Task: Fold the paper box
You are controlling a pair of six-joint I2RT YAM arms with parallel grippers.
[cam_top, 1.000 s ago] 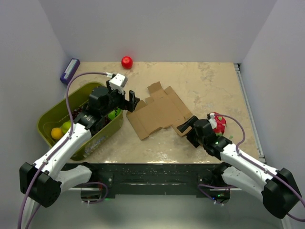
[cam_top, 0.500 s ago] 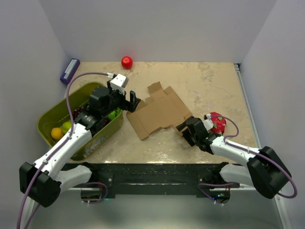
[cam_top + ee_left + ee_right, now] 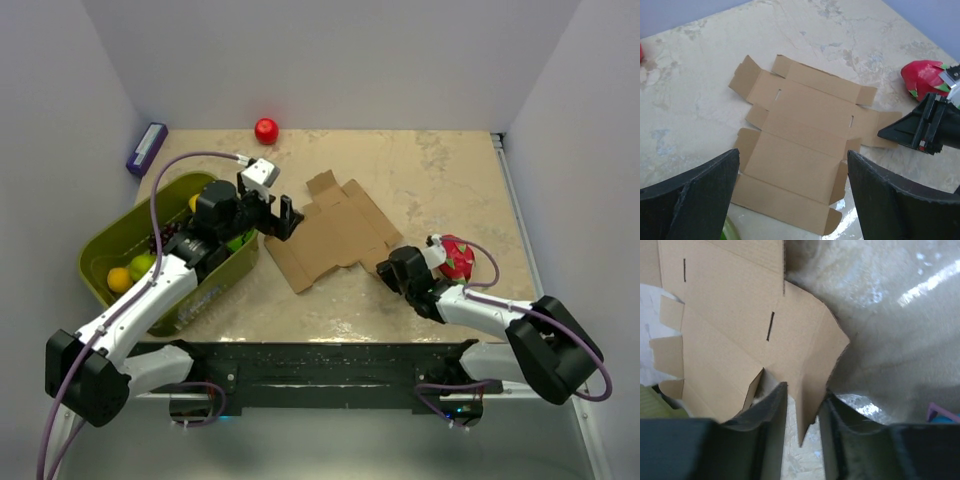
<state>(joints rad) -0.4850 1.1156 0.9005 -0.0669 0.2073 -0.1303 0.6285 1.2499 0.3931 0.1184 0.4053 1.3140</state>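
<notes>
The paper box (image 3: 335, 237) is a flat brown die-cut sheet with flaps, lying in the middle of the table; it also shows in the left wrist view (image 3: 800, 135). My left gripper (image 3: 284, 219) hovers over the sheet's left edge, wide open (image 3: 793, 152) and empty. My right gripper (image 3: 385, 268) sits low at the sheet's near right corner, seen too from the left wrist (image 3: 890, 134). In the right wrist view its jaws (image 3: 805, 390) stand narrowly apart with a pointed flap (image 3: 812, 390) of the sheet between them, slightly lifted. A gap shows beside the flap.
An olive-green basket (image 3: 100, 250) with fruit stands at the left under my left arm. A red dragon fruit (image 3: 457, 258) lies just right of my right gripper. A red ball (image 3: 266, 130) and a purple box (image 3: 146, 148) lie near the back wall.
My right gripper has slid forward onto the sheet's corner flap and narrowed its jaws round it. My left gripper has shifted slightly right over the sheet's edge.
</notes>
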